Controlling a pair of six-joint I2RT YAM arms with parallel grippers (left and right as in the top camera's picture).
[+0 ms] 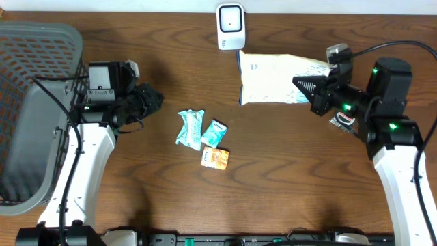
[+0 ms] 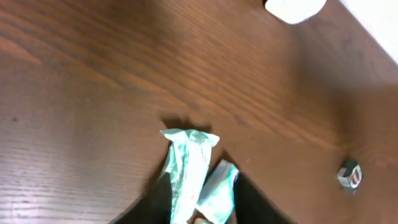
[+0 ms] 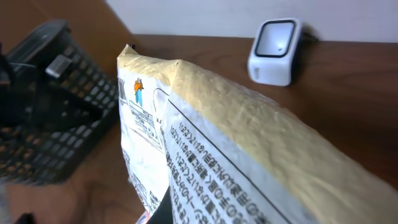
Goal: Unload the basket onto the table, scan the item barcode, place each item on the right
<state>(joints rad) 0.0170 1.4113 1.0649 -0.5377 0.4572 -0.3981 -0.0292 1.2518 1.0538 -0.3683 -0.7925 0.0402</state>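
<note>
right end effector was clamped on bag edge | bag was held over table, just beside scanner | left end effector was parted, empty, near snack packets | progress: item picked up; barcode apparently not yet presented, scan left

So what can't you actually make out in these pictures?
- Bag print: too small overhead.
- Small shiny thing: blurred in the left wrist view, half hidden by the right arm overhead.
- Right fingers: almost wholly behind the bag in their own view.
</note>
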